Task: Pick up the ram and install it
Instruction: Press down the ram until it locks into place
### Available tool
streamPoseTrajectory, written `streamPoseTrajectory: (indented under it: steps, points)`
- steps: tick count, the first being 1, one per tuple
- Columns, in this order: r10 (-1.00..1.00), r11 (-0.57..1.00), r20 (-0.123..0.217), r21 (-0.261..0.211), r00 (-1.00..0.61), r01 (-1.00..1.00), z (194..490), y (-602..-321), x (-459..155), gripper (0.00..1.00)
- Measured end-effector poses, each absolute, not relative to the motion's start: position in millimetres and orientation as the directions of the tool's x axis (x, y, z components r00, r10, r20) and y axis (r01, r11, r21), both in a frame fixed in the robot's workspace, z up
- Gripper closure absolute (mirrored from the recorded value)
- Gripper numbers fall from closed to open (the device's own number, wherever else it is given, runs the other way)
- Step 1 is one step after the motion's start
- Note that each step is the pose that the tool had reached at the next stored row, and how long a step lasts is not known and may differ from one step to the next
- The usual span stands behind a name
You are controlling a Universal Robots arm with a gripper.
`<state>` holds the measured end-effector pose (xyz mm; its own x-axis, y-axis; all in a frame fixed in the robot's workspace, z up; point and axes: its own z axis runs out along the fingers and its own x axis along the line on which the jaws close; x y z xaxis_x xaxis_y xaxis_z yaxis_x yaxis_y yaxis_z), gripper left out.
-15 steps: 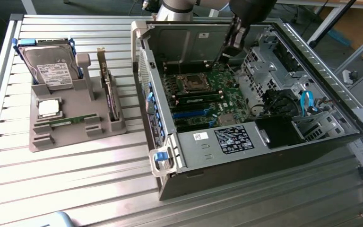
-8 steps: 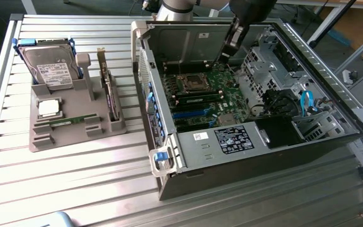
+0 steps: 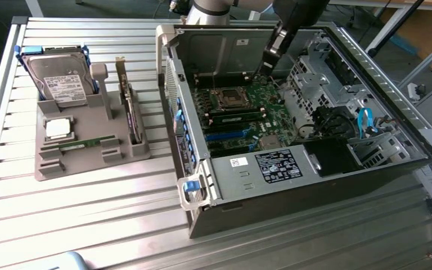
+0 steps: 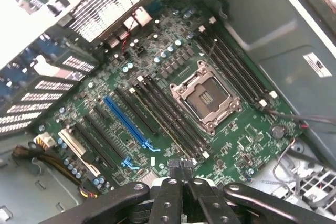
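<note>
- The gripper (image 4: 181, 169) hangs inside the open computer case (image 3: 366, 169), above the green motherboard (image 4: 157, 77). Its two black fingertips (image 4: 175, 170) are pressed together with nothing between them.
- The ram (image 3: 86, 143) lies flat on the grey parts holder (image 3: 88, 163), which sits on the slatted metal table (image 3: 88, 225) at the exterior view's left of the case, well apart from the gripper.
- The stick's long axis runs roughly across the exterior view, from left to right and tilting slightly upward toward the right; it rests between raised grey blocks of the holder.
- On the same holder a hard drive (image 3: 64, 84) stands at the far end, a square silver processor chip (image 3: 58, 128) lies just beside the ram, and a dark expansion card (image 3: 131, 112) stands on edge at the holder's case-side.
- On the motherboard, the processor socket (image 4: 206, 98) sits empty with long black memory slots (image 4: 168, 114) on either side; one green stick (image 3: 235, 117) already sits in a slot near the socket in the exterior view.
- A blue expansion slot (image 4: 125, 121) runs parallel to the memory slots.
</note>
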<state>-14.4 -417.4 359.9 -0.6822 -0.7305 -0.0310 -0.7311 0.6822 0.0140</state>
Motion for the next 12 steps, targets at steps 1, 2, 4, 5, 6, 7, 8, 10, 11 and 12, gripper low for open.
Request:
streamPoseTrajectory:
  steps: [1, 2, 4, 5, 6, 7, 8, 10, 11, 12]
  points:
    - [-0.720, 0.693, -0.031, 0.014, -0.693, -0.721, 359.9, -417.4, -14.4, 0.90]
    - [-0.710, 0.703, -0.031, 0.014, -0.703, -0.711, 359.9, -417.4, -14.4, 0.90]
    - [-0.687, 0.726, -0.031, 0.014, -0.726, -0.687, 359.9, -417.4, -14.4, 0.90]
    - [-0.676, 0.737, -0.031, 0.014, -0.737, -0.676, 359.9, -417.4, -14.4, 0.90]
    - [-0.664, 0.747, -0.031, 0.014, -0.747, -0.664, 359.9, -417.3, -14.4, 0.90]
    - [-0.653, 0.757, -0.031, 0.014, -0.757, -0.654, 359.9, -417.3, -14.4, 0.90]
    - [-0.640, 0.767, -0.031, 0.014, -0.767, -0.641, 359.9, -417.3, -14.4, 0.90]
    - [-0.613, 0.789, -0.031, 0.014, -0.789, -0.614, 359.9, -417.3, -14.4, 0.90]
    - [-0.601, 0.798, -0.031, 0.014, -0.798, -0.602, 359.9, -417.3, -14.4, 0.90]
    - [-0.590, 0.807, -0.031, 0.014, -0.807, -0.590, 359.9, -417.3, -14.4, 0.90]
